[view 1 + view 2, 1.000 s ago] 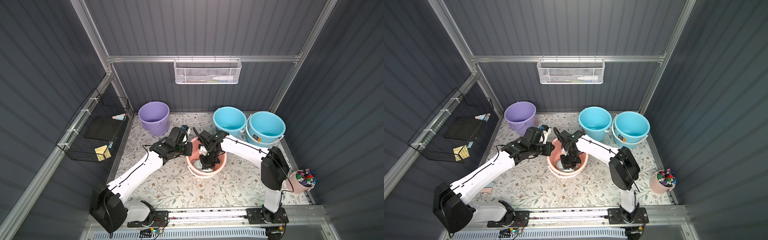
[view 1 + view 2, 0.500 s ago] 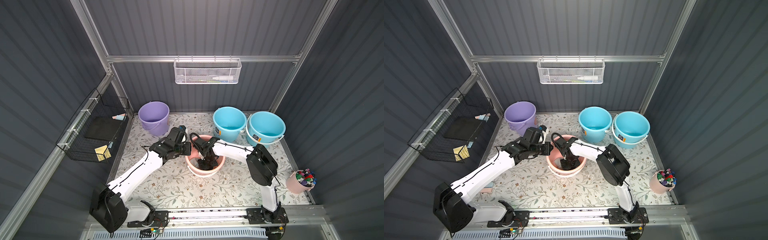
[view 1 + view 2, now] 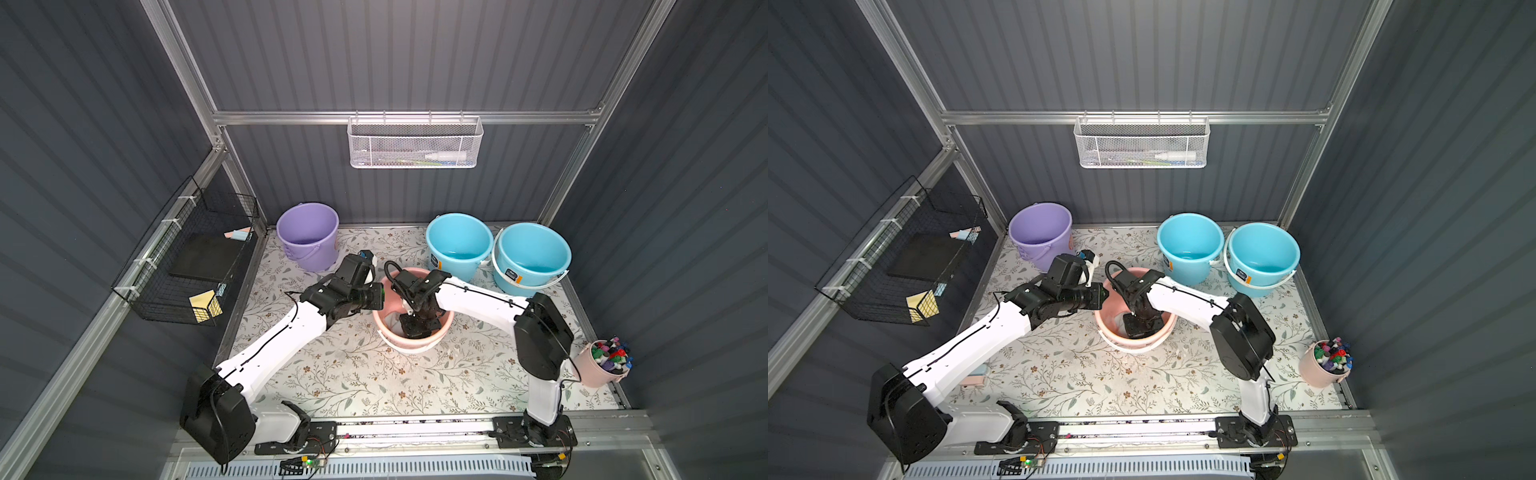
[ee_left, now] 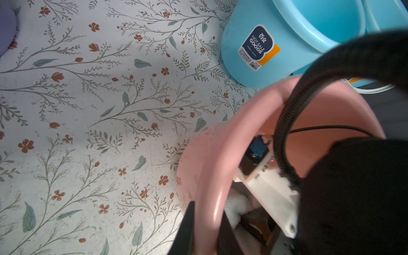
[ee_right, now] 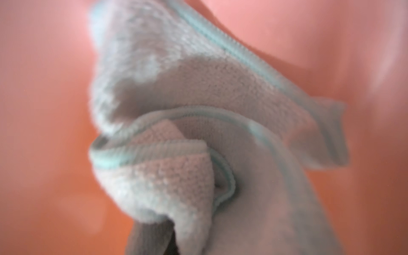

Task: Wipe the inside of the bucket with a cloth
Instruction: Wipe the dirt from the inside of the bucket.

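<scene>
Left gripper (image 4: 206, 223) clamps round pink plastic bucket (image 3: 415, 345) at 10 o'clock rim; right gripper (image 3: 417, 329) inside, closed on rumpled aqua terry cloth (image 5: 198, 110)

- A round pink plastic bucket (image 3: 448, 326) (image 3: 1170, 325) stood mouth up near the middle of the floral-patterned mat (image 3: 353, 374) (image 3: 1079, 374).
- Its thin white handle (image 3: 411, 350) (image 3: 1133, 349) hung down around the near outer wall.
- Its rim (image 4: 207, 176) was thick, rounded and smooth. The inner wall (image 5: 44, 110) showed salmon-orange.
- A pale aqua-blue terry cloth (image 5: 176, 99) was down inside the bucket, bunched into soft folds. Its stitched aqua hem curled over itself, and pink wall lay behind it on all sides.
- In both top views only a small pale patch of the cloth (image 3: 390, 322) (image 3: 1115, 322) showed, low against the left inner wall.
- The left wrist view showed a whitish fluffy lump of it (image 4: 235, 207) just inside the rim.
</scene>
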